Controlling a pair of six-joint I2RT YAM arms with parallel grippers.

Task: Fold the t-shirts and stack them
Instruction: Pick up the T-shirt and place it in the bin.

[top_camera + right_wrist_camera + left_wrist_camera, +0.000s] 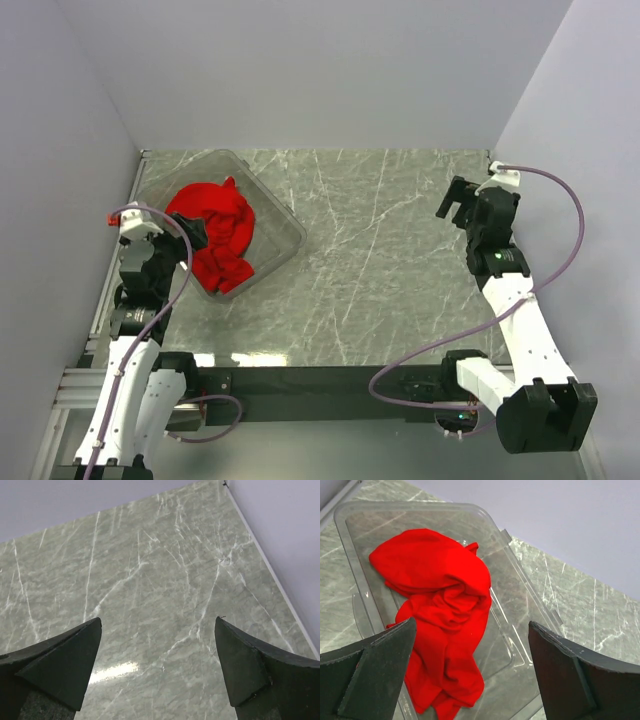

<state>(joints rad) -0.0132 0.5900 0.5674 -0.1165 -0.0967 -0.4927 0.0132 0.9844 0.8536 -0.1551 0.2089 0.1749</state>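
1. Position: the red t-shirt lies crumpled in a heap inside a clear plastic bin at the far left of the marbled surface. Nothing is spread out, folded or stacked yet.
2. Left gripper: it hovers above the near end of the bin, released and empty. In its wrist view the shirt's lower bunch shows between the wide-spread jaws.
3. Right gripper: it hangs over bare surface on the right, well apart from the bin, likewise released and holding nothing.
4. Risk of a weak pinch: the cloth is soft and piled in loose folds. A shallow close would likely catch only one thin layer, and the shirt could slip free halfway out of the bin.
5. Risk to the bin: it looks light. A finger striking the wall or floor, or cloth snagging on the rim during the lift, could drag or tip it.
6. Risk of a bad grasp point: collar, sleeves and hem cannot be told apart in the heap. Seizing an arbitrary fold would probably bring the shirt out twisted and make flattening harder.
7. Risk in placement: if the shirt is set down too near the left edge, part of it may hang off. The distant right arm would also have a long reach to help.
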